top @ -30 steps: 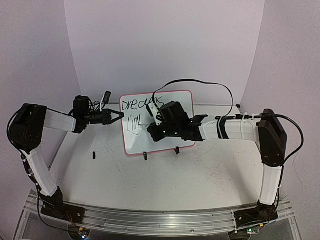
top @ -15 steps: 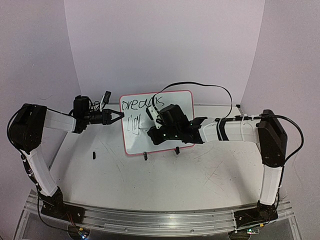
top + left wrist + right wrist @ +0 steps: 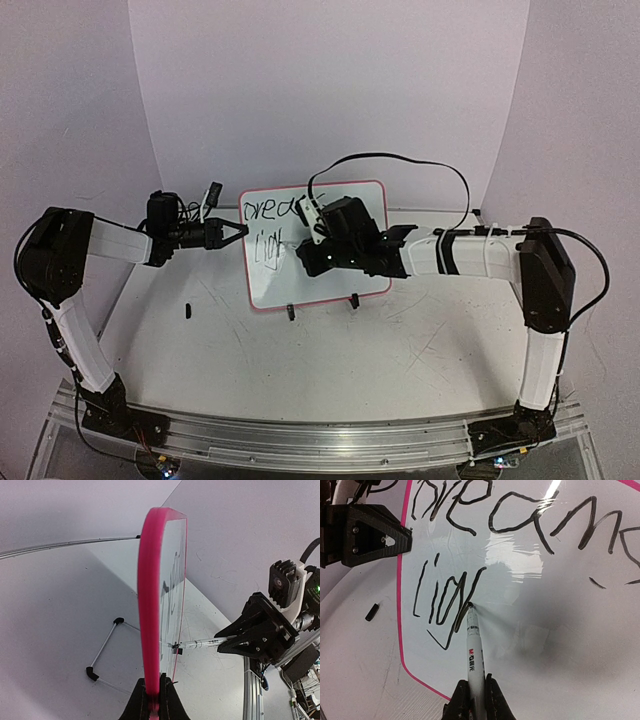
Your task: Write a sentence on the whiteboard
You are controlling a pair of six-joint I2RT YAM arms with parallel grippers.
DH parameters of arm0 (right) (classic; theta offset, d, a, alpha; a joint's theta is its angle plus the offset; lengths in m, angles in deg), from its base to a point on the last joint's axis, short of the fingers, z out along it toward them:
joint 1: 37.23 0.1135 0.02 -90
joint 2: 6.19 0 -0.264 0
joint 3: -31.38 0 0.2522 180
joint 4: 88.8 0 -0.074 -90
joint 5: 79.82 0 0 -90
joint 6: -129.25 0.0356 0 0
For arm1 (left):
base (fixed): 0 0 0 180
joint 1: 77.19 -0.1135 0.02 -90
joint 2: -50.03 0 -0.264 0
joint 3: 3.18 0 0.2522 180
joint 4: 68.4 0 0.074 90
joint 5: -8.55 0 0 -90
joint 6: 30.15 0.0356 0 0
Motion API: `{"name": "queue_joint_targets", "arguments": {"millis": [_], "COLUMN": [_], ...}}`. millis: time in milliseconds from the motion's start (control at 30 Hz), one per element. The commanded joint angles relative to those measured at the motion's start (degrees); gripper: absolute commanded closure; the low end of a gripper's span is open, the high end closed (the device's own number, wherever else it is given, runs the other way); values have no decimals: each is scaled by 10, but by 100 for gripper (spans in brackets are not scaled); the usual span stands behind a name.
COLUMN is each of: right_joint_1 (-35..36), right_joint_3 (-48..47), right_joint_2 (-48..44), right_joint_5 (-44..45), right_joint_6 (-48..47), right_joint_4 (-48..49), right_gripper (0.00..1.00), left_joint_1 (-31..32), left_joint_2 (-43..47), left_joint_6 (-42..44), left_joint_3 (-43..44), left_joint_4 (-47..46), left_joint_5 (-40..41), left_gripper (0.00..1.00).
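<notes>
Along the near edge of the bench (image 3: 330,380) runs a metal rail (image 3: 310,440) carrying both arm bases. Beyond it the white bench top is scuffed with grey scratches. Toward the left edge a small black cap (image 3: 186,309) lies alone, well apart from everything else. Further in, near the far middle, two black clip feet (image 3: 291,312) rest on the surface and bear the whiteboard (image 3: 330,280), which stands nearly upright with its written face to the near side; a thin wire prop (image 3: 102,655) shows behind it. The left gripper (image 3: 240,231) is clamped on the board's pink left edge, its fingers (image 3: 145,702) pinching the frame. The right gripper (image 3: 474,700) is closed around a white marker (image 3: 474,652), whose tip touches the board's face at the end of the lower line. The sentence (image 3: 470,545) so far reads "dreams" on the upper line, with "lig" below it. A black cable (image 3: 400,165) arches over the right wrist. Behind the bench, plain pale lilac walls (image 3: 330,90) close off the far side and both flanks.
</notes>
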Motion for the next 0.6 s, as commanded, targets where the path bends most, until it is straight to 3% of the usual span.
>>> {"name": "queue_joint_targets", "arguments": {"millis": [0,567], "right_joint_1": [-10,-2], "right_joint_3": [-12,54], "right_joint_2": [-15,-40], "right_joint_5": [40,12], "right_joint_6": [4,32], "right_joint_4": [3,3], "right_gripper": [100,100], "left_joint_1": [4,4], "left_joint_2": [-9,-8], "left_joint_6": [31,30], "left_joint_3": [24,25], "left_joint_4": [-2,-1], "left_joint_5": [23,24], "left_gripper": [100,100]}}
